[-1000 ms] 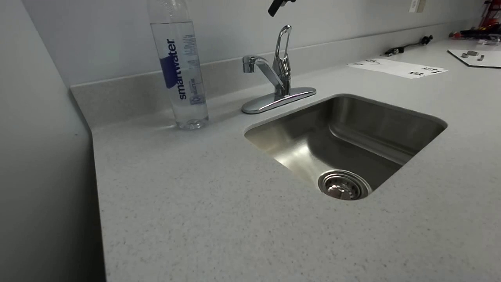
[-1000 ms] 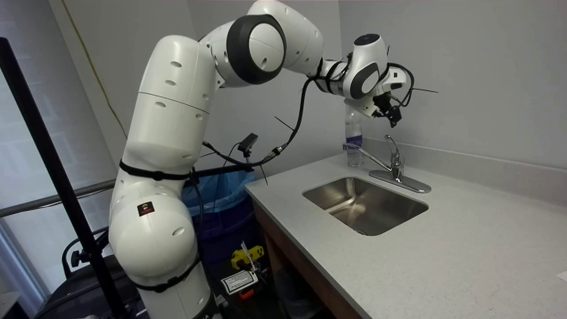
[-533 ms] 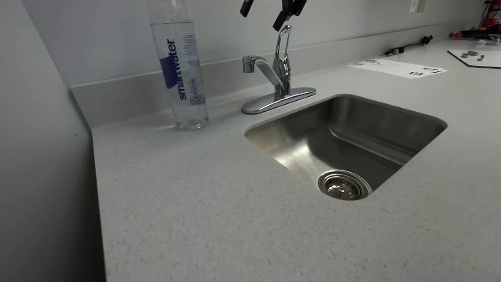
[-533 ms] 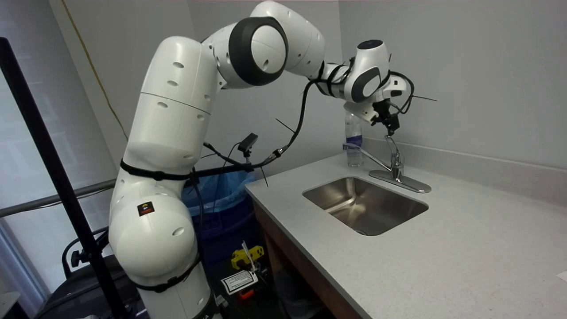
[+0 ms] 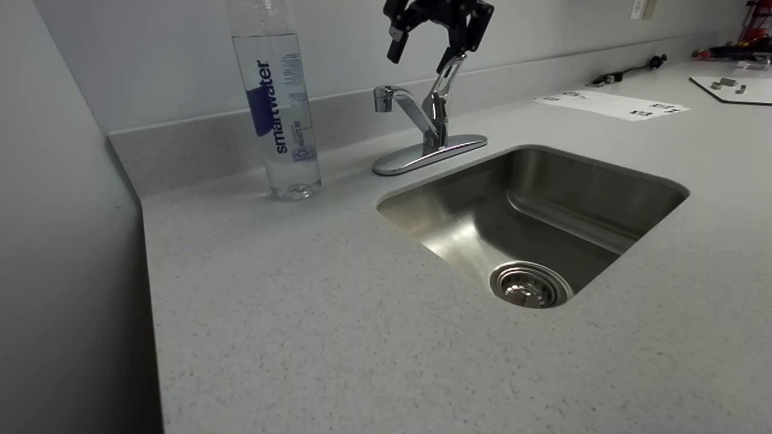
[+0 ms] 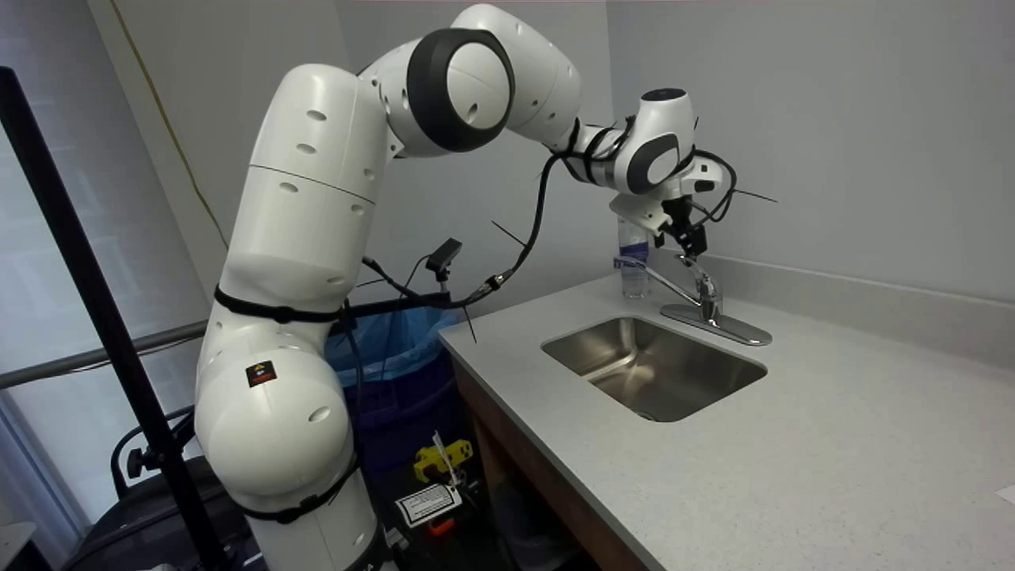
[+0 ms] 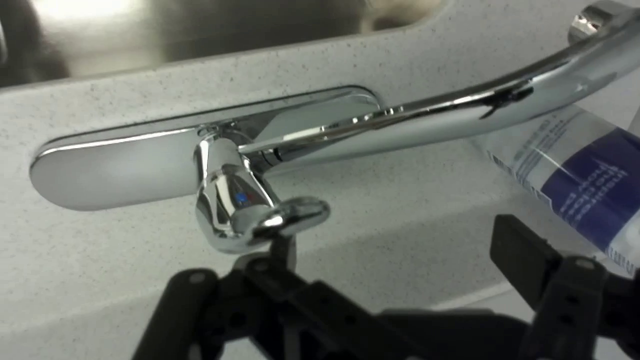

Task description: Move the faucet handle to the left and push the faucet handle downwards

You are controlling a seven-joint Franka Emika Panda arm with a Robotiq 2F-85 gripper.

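The chrome faucet handle (image 5: 447, 75) sits on top of the faucet post, leaning up to the right in an exterior view; it also shows in an exterior view (image 6: 699, 274). My gripper (image 5: 420, 59) is open with its fingers wide apart, also seen in an exterior view (image 6: 680, 242). One finger is at the handle's upper end and appears to touch it. In the wrist view the handle (image 7: 295, 216) covers part of the left finger's tip, and the right finger stands apart from it. The space between the fingers (image 7: 400, 245) holds nothing.
The faucet spout (image 5: 413, 108) points left beside the post. A water bottle (image 5: 283, 120) stands left of the faucet and shows near the right finger in the wrist view (image 7: 595, 185). The steel sink (image 5: 531, 147) lies in front. A wall rises behind the faucet.
My gripper has come down to the handle. The handle's tip has dropped and tilted, to the right in one exterior picture and to the left in another. The spout and bottle have not moved.
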